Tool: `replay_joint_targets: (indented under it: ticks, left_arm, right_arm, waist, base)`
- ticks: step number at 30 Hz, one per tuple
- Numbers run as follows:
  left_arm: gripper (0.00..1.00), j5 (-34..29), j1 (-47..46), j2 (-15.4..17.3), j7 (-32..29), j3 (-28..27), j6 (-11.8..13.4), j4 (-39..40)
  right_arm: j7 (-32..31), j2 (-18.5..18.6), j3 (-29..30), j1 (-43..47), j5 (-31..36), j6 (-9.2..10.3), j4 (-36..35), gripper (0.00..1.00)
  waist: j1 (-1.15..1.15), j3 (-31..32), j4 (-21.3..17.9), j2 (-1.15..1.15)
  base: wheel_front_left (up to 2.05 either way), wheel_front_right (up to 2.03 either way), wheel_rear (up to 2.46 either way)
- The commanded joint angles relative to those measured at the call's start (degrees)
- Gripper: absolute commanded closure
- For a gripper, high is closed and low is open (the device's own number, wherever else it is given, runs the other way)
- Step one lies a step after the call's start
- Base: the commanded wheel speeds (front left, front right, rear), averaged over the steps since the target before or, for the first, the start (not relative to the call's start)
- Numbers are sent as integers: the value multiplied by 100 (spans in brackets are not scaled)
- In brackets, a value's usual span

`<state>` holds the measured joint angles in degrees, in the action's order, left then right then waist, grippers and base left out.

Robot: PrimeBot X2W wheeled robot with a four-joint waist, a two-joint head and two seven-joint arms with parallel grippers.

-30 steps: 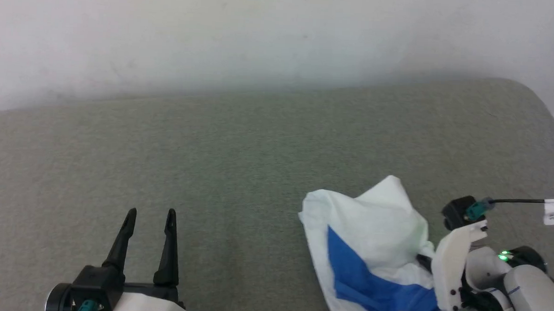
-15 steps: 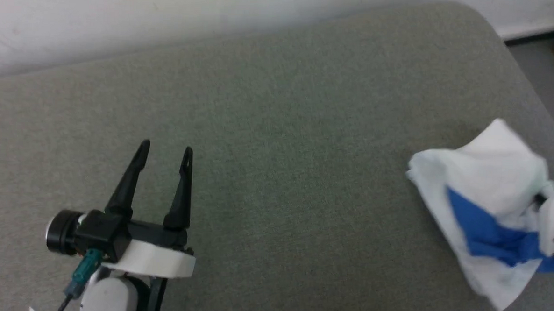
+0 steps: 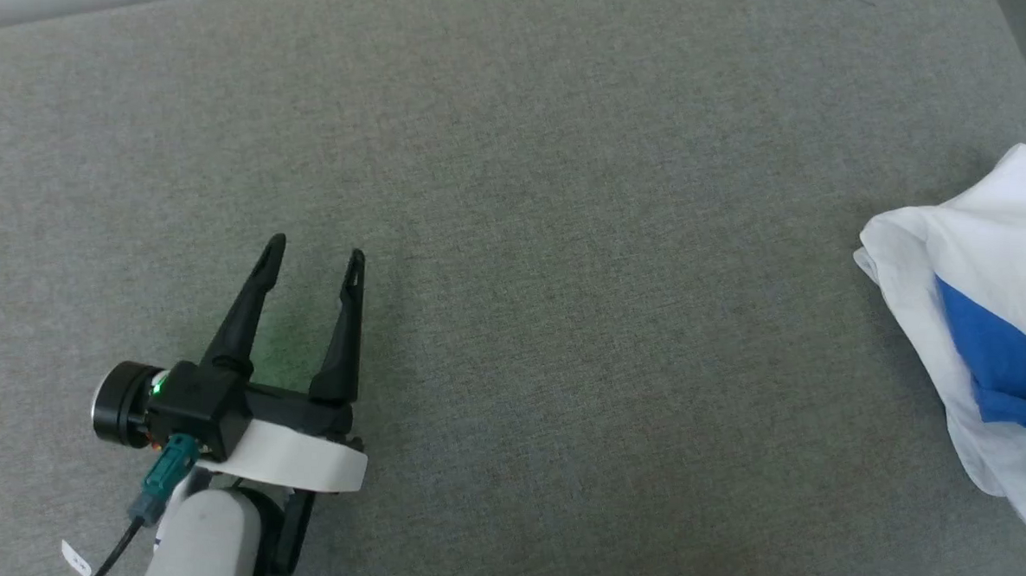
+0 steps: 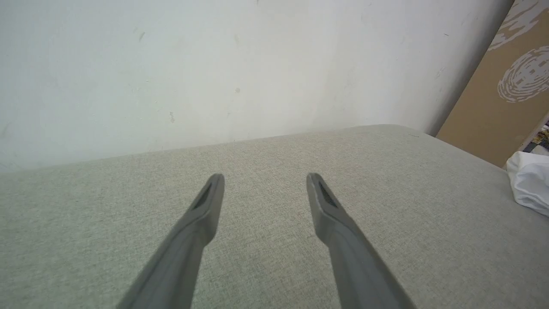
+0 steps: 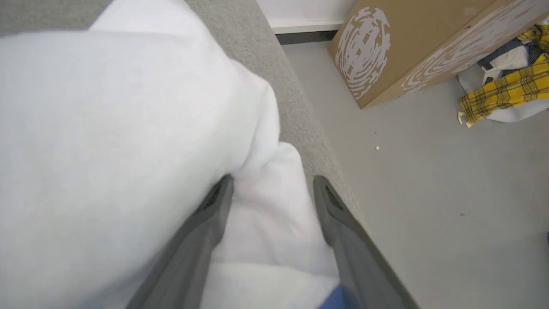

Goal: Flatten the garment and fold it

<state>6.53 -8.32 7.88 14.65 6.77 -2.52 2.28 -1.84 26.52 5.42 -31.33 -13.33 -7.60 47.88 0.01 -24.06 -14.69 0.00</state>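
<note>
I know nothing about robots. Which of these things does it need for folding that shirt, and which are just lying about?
For the job:
- the shirt, white with blue sleeves
- the right gripper, with a fold of the shirt between its fingers
- the left gripper
- the grey padded surface under the shirt

Just lying about:
- the cardboard box
- the yellow checked cloth on the floor

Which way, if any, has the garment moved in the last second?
Yes: the garment has slid toward the cushion's right edge. Earlier it lay well inside that edge; now it sits nearly at it.
</note>
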Motion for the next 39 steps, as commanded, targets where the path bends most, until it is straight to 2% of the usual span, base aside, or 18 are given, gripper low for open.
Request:
replay_joint_targets:
  ticks: [1, 7, 12, 16, 21, 28, 33, 39]
  left_arm:
    - [0, 10, -18, 2, 17, 8, -5, -18]
    - [0, 101, 153, -80, 29, -24, 57, -187]
    - [0, 180, 458, -168, 33, -121, 158, -231]
    - [0, 220, 748, -232, 33, -203, 247, -220]
    - [0, 239, 949, -280, 34, -248, 307, -229]
    - [0, 272, 1149, -233, 34, -448, 388, -359]
    - [0, 352, 1324, -103, 34, -790, 536, -525]
    - [0, 532, 1484, 146, 12, -1003, 407, -804]
  right_arm:
    - [90, -11, 61, -13, 55, 11, 56, 0]
    - [535, -154, 730, 278, 465, 11, 407, 0]
    - [756, -352, 1022, 742, 601, 11, 109, 0]
    - [883, -654, 1098, 1266, 564, 11, -692, 0]
    - [737, -1246, 979, 2048, 483, 11, -2116, 0]
    - [663, -2003, 409, 2807, 528, 11, -3893, 0]
    - [792, -2227, 18, 3033, 559, 11, -4461, 0]
    - [810, -2326, -272, 3358, 627, 11, -4823, 0]
  waist:
    - [-1, 114, 44, 0]
    - [-1, 610, 96, 0]
    - [-1, 1142, 164, 0]
    - [-1, 1509, 308, 0]
    - [-1, 1756, 654, 0]
    - [-1, 2020, 1257, 0]
    - [-1, 2161, 1555, 0]
    - [-1, 2295, 1797, 0]
  base:
    - [0, 0, 0]
    - [0, 0, 0]
    - [0, 0, 0]
    - [0, 0, 0]
    - [0, 0, 0]
    - [0, 0, 0]
    - [0, 0, 0]
    - [0, 0, 0]
